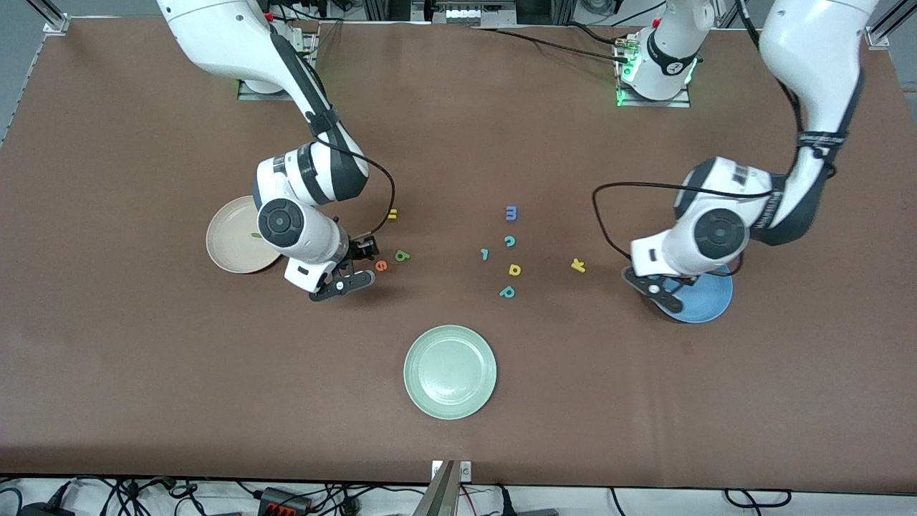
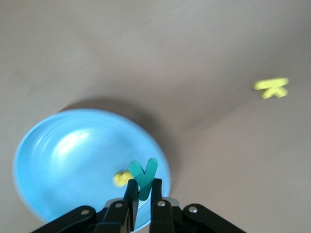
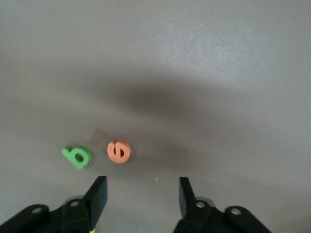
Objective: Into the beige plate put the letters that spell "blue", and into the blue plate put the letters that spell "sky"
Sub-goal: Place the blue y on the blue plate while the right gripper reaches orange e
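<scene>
My left gripper (image 2: 143, 188) is shut on the teal y (image 2: 144, 172) and holds it over the rim of the blue plate (image 2: 73, 160). A yellow letter (image 2: 120, 178) lies in that plate. The yellow k (image 1: 578, 266) lies on the table beside the blue plate (image 1: 708, 297), toward the table's middle. My right gripper (image 3: 142, 194) stands open and low over the table, close to the orange e (image 3: 119, 151) and the green b (image 3: 77, 156). The beige plate (image 1: 228, 247) sits beside it with a thin dark-green l (image 1: 256, 234) in it. The yellow u (image 1: 392, 213) lies farther from the camera than the b.
A pale green plate (image 1: 450, 371) sits near the front edge at the middle. Loose letters lie mid-table: a blue m (image 1: 511, 213), a teal c (image 1: 509, 241), a small teal l-shaped piece (image 1: 485, 254), a yellow d (image 1: 514, 269) and a teal p (image 1: 507, 291).
</scene>
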`<state>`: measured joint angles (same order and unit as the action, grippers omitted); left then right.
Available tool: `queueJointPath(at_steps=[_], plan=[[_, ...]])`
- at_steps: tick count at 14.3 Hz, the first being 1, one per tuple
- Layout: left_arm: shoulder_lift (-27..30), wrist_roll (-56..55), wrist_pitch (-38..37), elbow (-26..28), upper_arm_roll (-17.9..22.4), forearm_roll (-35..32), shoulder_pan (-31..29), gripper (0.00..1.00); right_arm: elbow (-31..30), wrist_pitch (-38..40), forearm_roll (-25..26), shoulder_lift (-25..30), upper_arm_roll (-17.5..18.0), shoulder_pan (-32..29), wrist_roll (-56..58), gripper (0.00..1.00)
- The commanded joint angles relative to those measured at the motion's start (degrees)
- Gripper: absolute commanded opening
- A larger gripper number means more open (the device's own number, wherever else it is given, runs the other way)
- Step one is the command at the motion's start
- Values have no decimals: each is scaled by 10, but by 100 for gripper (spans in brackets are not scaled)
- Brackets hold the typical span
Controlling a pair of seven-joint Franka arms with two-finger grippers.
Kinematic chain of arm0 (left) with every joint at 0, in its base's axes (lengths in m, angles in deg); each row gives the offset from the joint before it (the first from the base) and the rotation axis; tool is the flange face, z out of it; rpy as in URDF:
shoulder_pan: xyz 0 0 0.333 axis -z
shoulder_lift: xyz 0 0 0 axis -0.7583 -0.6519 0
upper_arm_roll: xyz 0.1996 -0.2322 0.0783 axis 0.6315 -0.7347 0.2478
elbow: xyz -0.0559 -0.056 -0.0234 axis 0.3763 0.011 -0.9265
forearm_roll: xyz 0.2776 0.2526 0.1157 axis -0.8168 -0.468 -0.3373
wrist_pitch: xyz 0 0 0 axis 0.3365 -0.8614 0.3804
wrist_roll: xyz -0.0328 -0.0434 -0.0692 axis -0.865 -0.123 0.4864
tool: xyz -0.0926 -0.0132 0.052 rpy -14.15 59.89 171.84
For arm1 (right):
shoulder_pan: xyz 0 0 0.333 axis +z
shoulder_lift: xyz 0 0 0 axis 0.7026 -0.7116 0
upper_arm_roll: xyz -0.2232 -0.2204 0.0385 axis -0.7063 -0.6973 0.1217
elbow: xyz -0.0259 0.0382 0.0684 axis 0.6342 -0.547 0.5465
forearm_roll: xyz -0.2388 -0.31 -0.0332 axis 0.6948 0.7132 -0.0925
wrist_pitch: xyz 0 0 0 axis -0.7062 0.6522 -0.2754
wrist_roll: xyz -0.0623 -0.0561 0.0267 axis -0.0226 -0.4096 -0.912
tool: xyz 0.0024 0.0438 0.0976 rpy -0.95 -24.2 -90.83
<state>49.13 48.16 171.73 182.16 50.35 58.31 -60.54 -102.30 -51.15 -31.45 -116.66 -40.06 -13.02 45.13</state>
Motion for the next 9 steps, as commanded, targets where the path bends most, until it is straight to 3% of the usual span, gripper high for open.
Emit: queueJointPath(at_steps=[1,2,3,5,6,9], plan=[[1,9,-8,2,-6,-17,-62,9,14,-30,-13,-22,-3,25,-24,58],[-3,15,-7,3,-7,-17,-72,13,14,-34,-13,-26,-4,32,-40,58],[-7,16,-6,5,-7,-17,-72,31,14,-35,-11,-29,-4,35,-48,58],[-8,16,-7,5,-8,-16,-71,92,14,-43,-8,-35,-4,42,-48,58],[-7,16,-9,6,-10,-15,-71,100,14,-47,-9,-38,-4,42,-49,58],[-6,7,-13,7,-53,-10,-74,100,14,-50,-8,-46,-5,48,-71,56]])
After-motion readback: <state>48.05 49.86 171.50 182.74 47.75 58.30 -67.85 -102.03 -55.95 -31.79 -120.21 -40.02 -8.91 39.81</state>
